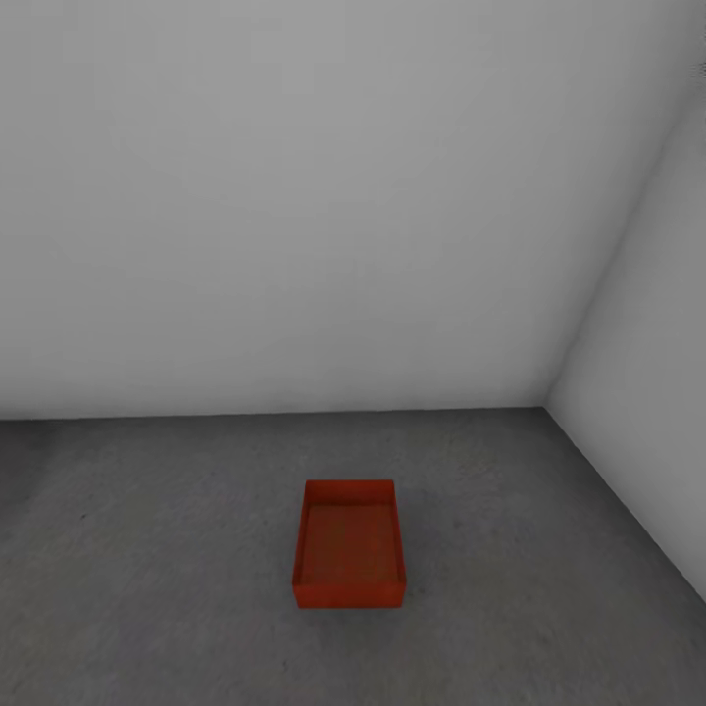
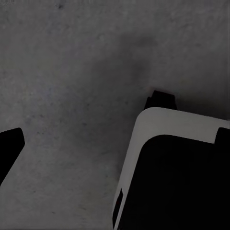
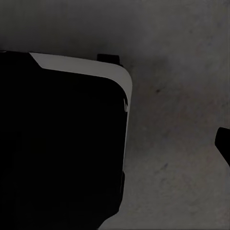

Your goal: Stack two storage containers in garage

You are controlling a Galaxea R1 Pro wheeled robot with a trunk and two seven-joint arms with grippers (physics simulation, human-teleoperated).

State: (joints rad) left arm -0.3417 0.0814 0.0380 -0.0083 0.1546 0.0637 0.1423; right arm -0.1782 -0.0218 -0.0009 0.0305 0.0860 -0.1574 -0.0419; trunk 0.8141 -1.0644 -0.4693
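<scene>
One orange-red storage container (image 1: 349, 545) sits open-side up on the garage's grey concrete floor (image 1: 147, 549), dead ahead near the wall corner, long axis pointing away from the robot, neither arm evidently nearer; how far either gripper is open cannot be told.

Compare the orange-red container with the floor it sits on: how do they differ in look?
The storage container is a saturated orange-red; the floor is dull dark grey. The container has smooth, even walls rising to an open top, while the floor lies flat and looks rough and mottled, like concrete. The container is a compact rectangle; the floor runs back to both pale walls. Both look matte.
</scene>
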